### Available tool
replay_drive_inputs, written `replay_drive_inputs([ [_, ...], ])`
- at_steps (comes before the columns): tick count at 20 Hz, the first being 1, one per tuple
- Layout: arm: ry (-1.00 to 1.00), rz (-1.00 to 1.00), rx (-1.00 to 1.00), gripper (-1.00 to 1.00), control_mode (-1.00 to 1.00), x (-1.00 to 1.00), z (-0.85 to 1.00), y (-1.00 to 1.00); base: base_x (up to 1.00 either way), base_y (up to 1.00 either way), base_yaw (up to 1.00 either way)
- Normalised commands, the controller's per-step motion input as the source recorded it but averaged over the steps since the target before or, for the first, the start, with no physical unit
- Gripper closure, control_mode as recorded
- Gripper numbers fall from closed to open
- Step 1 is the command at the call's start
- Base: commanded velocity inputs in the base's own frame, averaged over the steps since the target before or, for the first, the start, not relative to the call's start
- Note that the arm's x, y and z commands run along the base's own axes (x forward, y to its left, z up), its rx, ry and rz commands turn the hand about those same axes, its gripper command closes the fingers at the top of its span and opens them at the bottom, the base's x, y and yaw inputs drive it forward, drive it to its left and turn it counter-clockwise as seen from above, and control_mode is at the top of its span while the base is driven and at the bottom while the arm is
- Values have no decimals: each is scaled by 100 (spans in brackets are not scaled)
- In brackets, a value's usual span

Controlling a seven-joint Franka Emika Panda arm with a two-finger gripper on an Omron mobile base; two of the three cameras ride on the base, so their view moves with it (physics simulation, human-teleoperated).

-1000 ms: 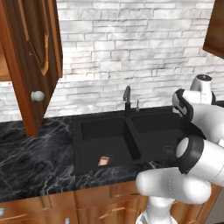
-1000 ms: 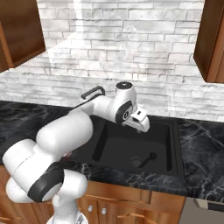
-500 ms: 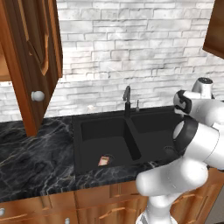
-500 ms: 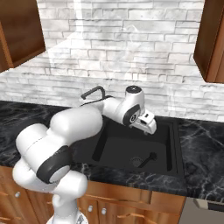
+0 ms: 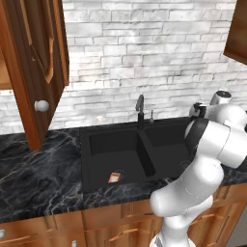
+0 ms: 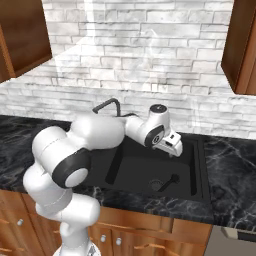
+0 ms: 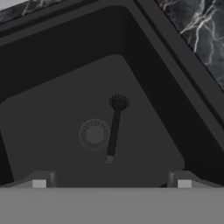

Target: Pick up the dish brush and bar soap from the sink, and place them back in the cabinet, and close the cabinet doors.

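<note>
We see the slim black dish brush point(image 7: 114, 127) with its round bristled head flat on the matte floor of the black sink point(image 6: 200, 165), right basin, beside the ribbed drain point(image 7: 94, 134); the pinkish bar soap point(image 5: 115, 177) lies in the left basin. Our gripper point(image 6: 173, 146) hangs above the right basin, fingers spread wide and empty, further right than half a second ago.

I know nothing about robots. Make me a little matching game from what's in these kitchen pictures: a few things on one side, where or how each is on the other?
Things:
1. dish brush
2. bar soap
3. gripper
4. cabinet door

States:
A. swung open
B. jaws open, above the sink's right basin
C. flat in the right basin by the drain
D. on the left basin's floor

Pairs: 1-C, 2-D, 3-B, 4-A
</note>
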Motion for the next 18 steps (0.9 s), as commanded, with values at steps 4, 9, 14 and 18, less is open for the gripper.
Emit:
replay_drive_inputs([
  [4,0,0,0,-100,-100,21,-35,-18,0,0,0],
  [9,0,0,0,-100,-100,13,-35,-9,0,0,0],
  [14,0,0,0,-100,-100,4,-33,-1,0,0,0],
  [18,0,0,1,-100,-100,0,-21,-3,0,0,0],
])
